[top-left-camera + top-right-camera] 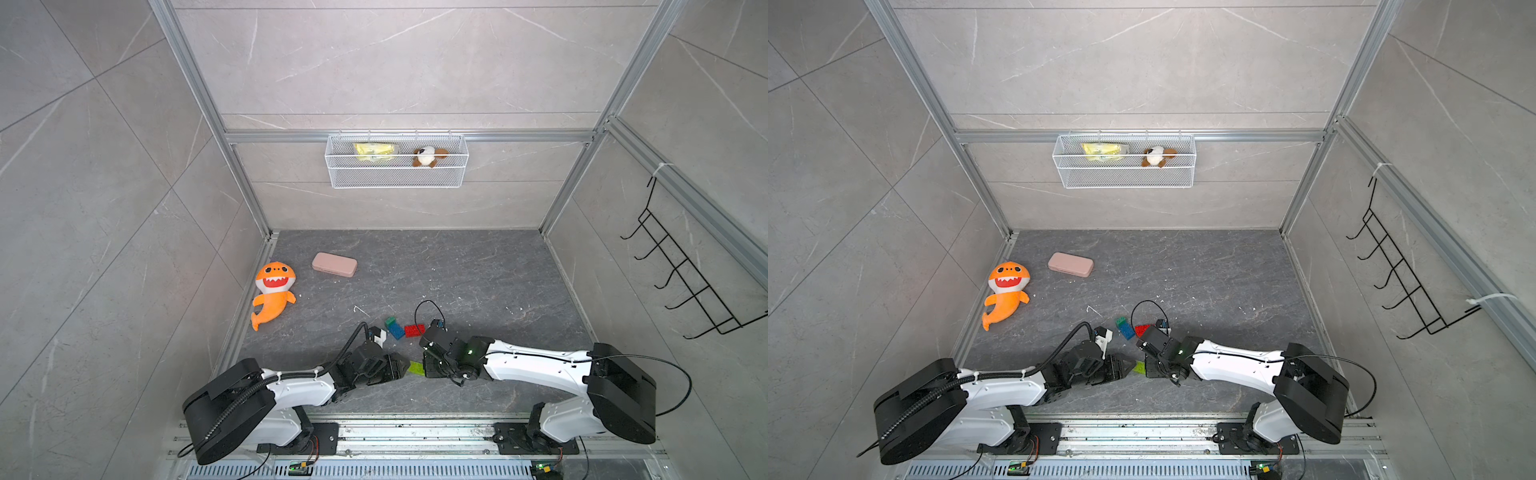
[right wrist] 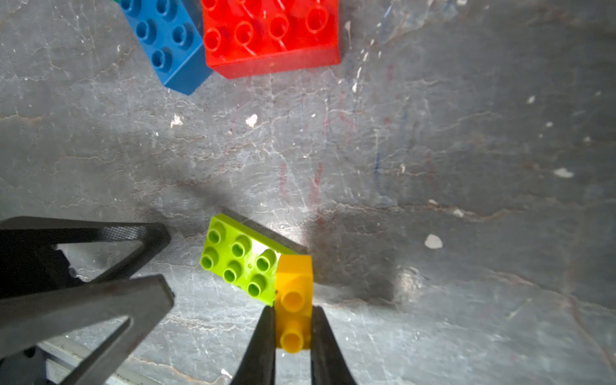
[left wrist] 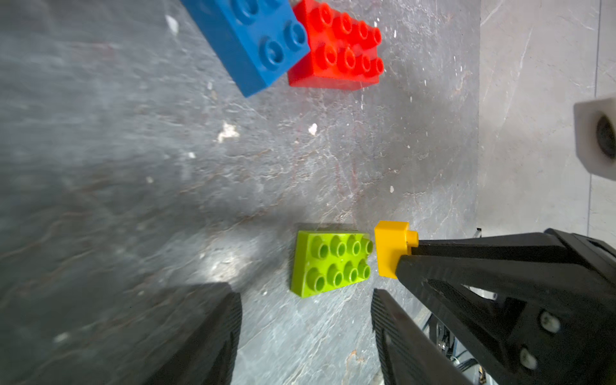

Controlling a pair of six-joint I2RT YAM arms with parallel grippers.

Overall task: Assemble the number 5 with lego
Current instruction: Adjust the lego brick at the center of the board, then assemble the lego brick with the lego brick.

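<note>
The yellow brick point(image 2: 293, 286), clamped in the right hand point(image 2: 292, 313), is held at the end of the lime green brick point(image 2: 240, 260) lying on the counter point(image 2: 433, 150), apparently for pressing on, while the left hand point(image 3: 305, 295) is set apart and empty alongside, probably to brace it.

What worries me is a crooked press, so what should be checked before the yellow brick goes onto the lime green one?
1. Yellow brick gripped: ok, right gripper shut on it.
2. Lime green brick flat, studs up: ok.
3. Lime green brick braced: not ok, left gripper open, not touching it.
4. Yellow brick squarely over the studs: cannot tell; it is at one end.
5. Blue brick and red brick out of the way: ok.
</note>
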